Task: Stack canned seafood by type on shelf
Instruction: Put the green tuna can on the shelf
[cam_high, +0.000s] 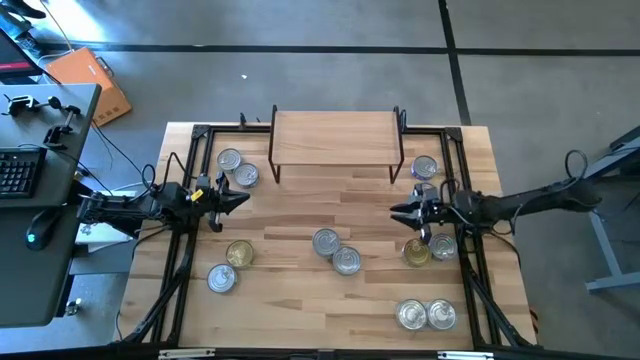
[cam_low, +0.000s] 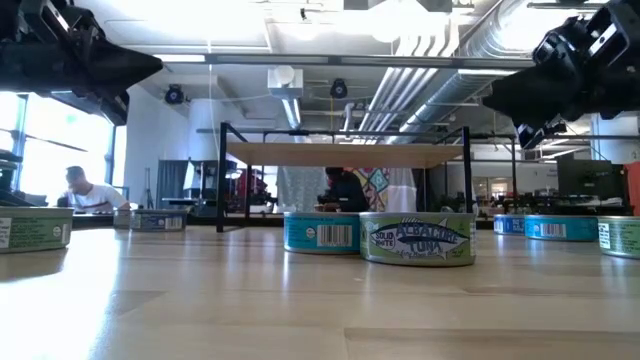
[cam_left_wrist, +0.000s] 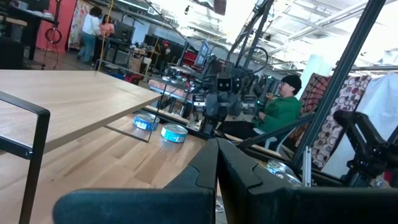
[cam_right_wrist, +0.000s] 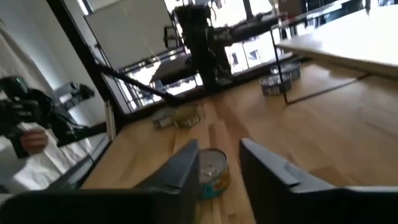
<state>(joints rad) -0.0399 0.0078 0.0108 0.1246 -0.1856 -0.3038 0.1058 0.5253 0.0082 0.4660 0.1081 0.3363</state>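
Left gripper (cam_high: 240, 197): dark, two tapered fingers pressed together into a point, holding nothing, hovering above the worktop's left side, aimed inward.

Light plank-grain wooden worktop (cam_high: 300, 310), black tube frame round its edges.

Canned seafood, all short round metal tins lying flat on the worktop, none on the shelf:
- two silver-topped tins (cam_high: 237, 168) touching each other, just left of the shelf's left legs
- one gold-topped tin (cam_high: 240, 254) and one silver-topped tin (cam_high: 221, 278) at front left, nearly touching
- two silver-topped tins in the middle (cam_high: 336, 251), touching; low view shows one with a blue side label (cam_low: 321, 232) and one with a green "albacore tuna" label (cam_low: 417, 239)

Shelf (cam_high: 336, 139): raised rectangular light-wood board on thin black metal legs, at the back centre, top bare.

Right gripper (cam_high: 402, 212): dark fingers spread a little, nothing between them, raised over the worktop right of centre. In the right wrist view a blue-labelled tin (cam_right_wrist: 213, 172) shows through the gap, lying on the wood beyond.

Right side: two silver-topped tins (cam_high: 424, 167) by the shelf's right legs, a gold (cam_high: 416, 252) and silver pair under the right arm, two more silver-topped tins (cam_high: 427, 315) touching at front right.
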